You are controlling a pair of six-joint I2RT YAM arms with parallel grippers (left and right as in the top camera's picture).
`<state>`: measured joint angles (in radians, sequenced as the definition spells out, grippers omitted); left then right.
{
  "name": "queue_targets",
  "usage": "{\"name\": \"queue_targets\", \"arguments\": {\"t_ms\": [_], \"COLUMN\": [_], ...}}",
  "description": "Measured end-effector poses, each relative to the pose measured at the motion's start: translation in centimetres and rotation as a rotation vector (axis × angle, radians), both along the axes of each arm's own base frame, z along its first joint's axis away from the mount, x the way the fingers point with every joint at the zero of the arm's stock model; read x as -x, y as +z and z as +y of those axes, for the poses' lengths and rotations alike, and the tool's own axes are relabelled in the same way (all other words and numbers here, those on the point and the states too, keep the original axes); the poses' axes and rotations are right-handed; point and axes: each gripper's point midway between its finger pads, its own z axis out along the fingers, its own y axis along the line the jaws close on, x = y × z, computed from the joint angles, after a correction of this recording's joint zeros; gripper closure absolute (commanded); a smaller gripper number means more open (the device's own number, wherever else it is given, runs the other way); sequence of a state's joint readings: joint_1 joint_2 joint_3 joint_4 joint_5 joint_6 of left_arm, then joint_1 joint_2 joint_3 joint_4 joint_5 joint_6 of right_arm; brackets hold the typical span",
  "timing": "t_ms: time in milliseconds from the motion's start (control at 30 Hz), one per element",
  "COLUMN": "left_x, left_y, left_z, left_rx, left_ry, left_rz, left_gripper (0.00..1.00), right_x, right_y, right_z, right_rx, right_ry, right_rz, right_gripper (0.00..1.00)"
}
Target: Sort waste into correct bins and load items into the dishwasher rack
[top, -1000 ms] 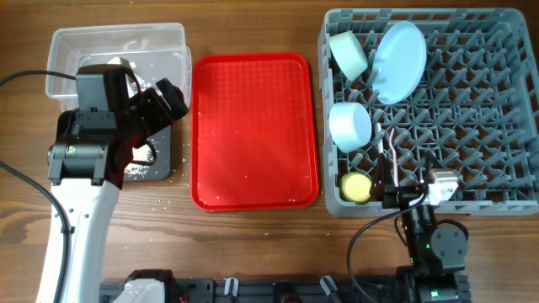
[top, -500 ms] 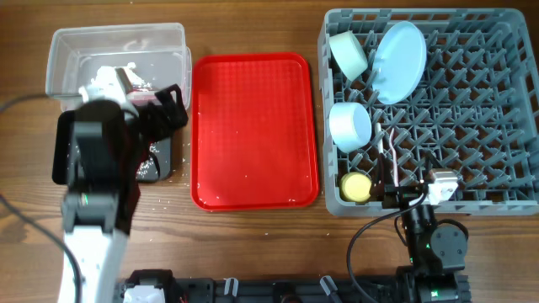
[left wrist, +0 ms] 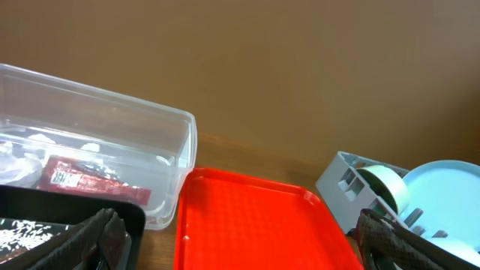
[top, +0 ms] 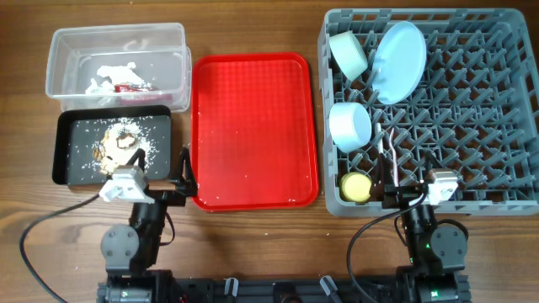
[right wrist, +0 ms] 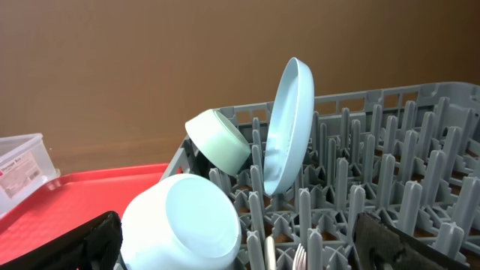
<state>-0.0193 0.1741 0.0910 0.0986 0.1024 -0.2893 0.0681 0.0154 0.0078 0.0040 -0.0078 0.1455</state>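
Raised at the near edge of the counter (top: 25, 227), left gripper (top: 182, 179) and right gripper (top: 385, 187) both have fingers spread apart, holding nothing. Red snack wrapper (top: 126, 86) with white paper bits lies in the clear tub (top: 177, 50), crumbly food scraps (top: 118, 143) in the black tray (top: 72, 168) just beside it; red serving tray (top: 253, 126) sits between bins and dishwasher rack (top: 472, 126). Rack's left side holds pale green bowl (top: 348, 52), light blue plate (top: 398, 61) on edge, light blue bowl (top: 349, 126), yellow cup (top: 356, 186) and white cutlery (top: 389, 151).
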Motion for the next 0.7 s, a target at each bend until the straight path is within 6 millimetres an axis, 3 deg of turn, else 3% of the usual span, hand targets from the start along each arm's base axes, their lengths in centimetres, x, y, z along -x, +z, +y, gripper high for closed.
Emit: {"name": "queue_targets", "arguments": {"t_ms": [367, 600, 700], "left_x": [0.8, 0.8, 0.8], "left_y": [-0.6, -4.2, -4.2], "left_z": [1.0, 1.0, 1.0], "left_rx": [0.000, 0.000, 0.000], "left_ry": [0.039, 0.041, 0.042], "left_rz": [-0.062, 0.083, 0.083], "left_gripper": [0.00, 0.00, 0.00], "right_x": [0.0, 0.0, 0.0], "right_y": [0.0, 0.0, 0.0], "right_z": [0.0, 0.0, 0.0], "right_rx": [0.000, 0.000, 0.000], "right_ry": [0.000, 0.000, 0.000], "right_rz": [0.000, 0.000, 0.000], "right_gripper": [0.01, 0.00, 0.00]}}
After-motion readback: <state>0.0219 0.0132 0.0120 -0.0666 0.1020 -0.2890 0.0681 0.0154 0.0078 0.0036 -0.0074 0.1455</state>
